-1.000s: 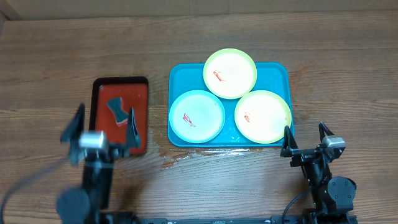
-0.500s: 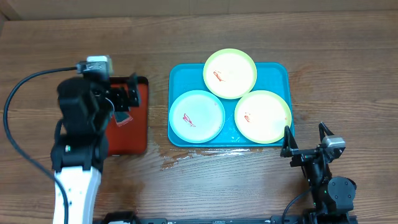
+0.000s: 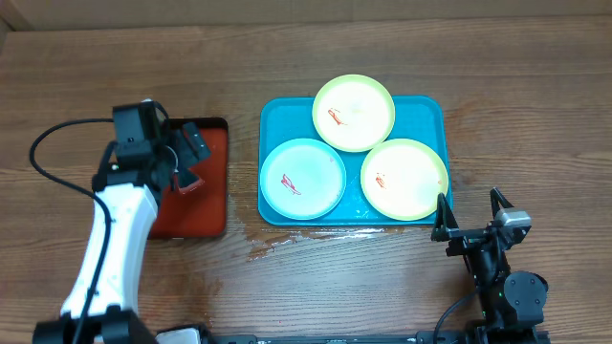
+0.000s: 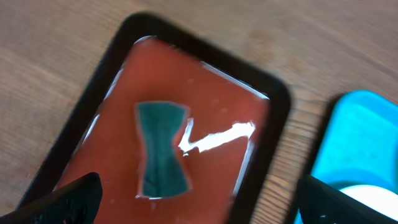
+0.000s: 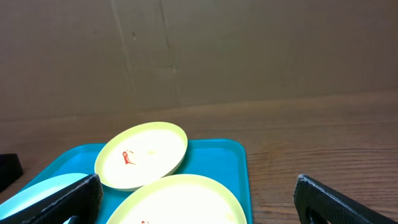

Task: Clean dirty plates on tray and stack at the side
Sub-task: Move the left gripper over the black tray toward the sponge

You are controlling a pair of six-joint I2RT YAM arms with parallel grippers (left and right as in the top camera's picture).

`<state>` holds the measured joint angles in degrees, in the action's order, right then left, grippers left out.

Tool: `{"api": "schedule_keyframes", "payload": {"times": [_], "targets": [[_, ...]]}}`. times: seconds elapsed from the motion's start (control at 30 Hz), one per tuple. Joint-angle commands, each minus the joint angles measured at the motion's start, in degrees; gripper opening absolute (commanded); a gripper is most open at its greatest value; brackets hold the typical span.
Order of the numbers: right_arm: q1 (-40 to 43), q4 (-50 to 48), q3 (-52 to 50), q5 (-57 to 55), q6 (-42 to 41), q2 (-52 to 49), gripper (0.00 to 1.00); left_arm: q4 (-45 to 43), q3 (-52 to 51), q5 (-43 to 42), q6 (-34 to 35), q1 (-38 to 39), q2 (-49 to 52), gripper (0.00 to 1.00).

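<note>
Three dirty plates lie on the turquoise tray (image 3: 430,110): a yellow-green one at the back (image 3: 354,113), a blue-white one at front left (image 3: 303,179) and a yellow-green one at front right (image 3: 404,179). Each has a small red smear. My left gripper (image 3: 186,158) is open above the red tray (image 3: 210,205). In the left wrist view its fingers (image 4: 199,205) straddle a teal sponge (image 4: 161,149) from above. My right gripper (image 3: 469,205) is open and empty at the turquoise tray's front right corner. The right wrist view shows the near plate (image 5: 180,202), the back plate (image 5: 142,154) and its fingers (image 5: 199,208).
The red tray with its black rim (image 4: 273,99) looks wet and shiny. A wet patch (image 3: 287,239) lies on the wooden table in front of the turquoise tray. A cardboard wall (image 5: 199,56) stands behind the table.
My left arm has turned above the red tray and has settled lower over the sponge. The right arm and the plates have not moved.
</note>
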<state>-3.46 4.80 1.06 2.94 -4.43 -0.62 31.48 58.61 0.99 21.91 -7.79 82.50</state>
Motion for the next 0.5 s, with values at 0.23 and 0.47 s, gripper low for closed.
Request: {"api": "schedule_keyframes", "payload": {"times": [0.23, 0.47], "targets": [[0.1, -0.2, -0.6, -0.4, 0.1, 0.5, 1.00, -3.3, 4.2, -0.6, 3.4, -3.3, 8.4, 1.00], [0.1, -0.2, -0.6, -0.3, 0.1, 0.5, 1.00, -4.9, 4.2, 2.5, 5.2, -2.7, 16.2, 1.00]]}}
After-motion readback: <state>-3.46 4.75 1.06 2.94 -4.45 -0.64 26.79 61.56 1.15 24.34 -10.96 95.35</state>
